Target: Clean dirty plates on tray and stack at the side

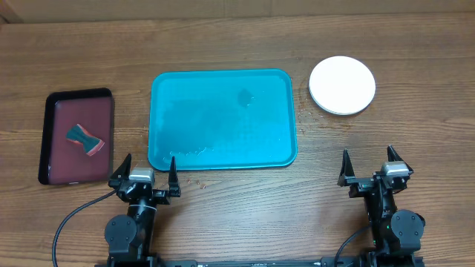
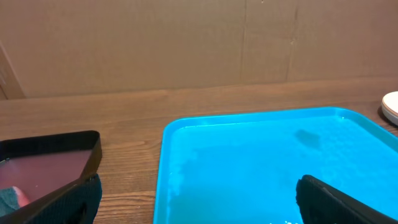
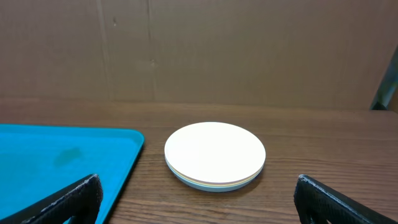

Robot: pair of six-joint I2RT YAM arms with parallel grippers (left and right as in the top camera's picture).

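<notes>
Three plates (image 1: 342, 85): piled on the counter (image 1: 237, 222), off the tray's right side. White one is on top. From the right wrist I make out a yellowish and a bluish edge under it, so I'm counting that as all of them.
Tray (image 1: 223, 141): mid-counter and carrying nothing. I see only a wet sheen and one faint dark smudge (image 1: 245, 97) toward its far right.
Stack condition: top face reads clean white from here. Lower faces are covered, so I can't vouch for them.
Left claw (image 1: 147, 167): raised at the near edge, just in front of the tray's left corner. Jaws are spread wide and hold nothing.
Right claw (image 1: 368, 160): raised at the near right, on my side of the stack and apart from it. Jaws wide, empty.
Sponge (image 1: 85, 139): lying on the maroon tray (image 1: 46, 137) at far left, clear of both claws.
Done, my call: plates are off the tray and stacked at the side, so the job looks finished.
Left to do, my call: nothing obvious. At most that smudge on the tray gets a wipe, if it counts.
</notes>
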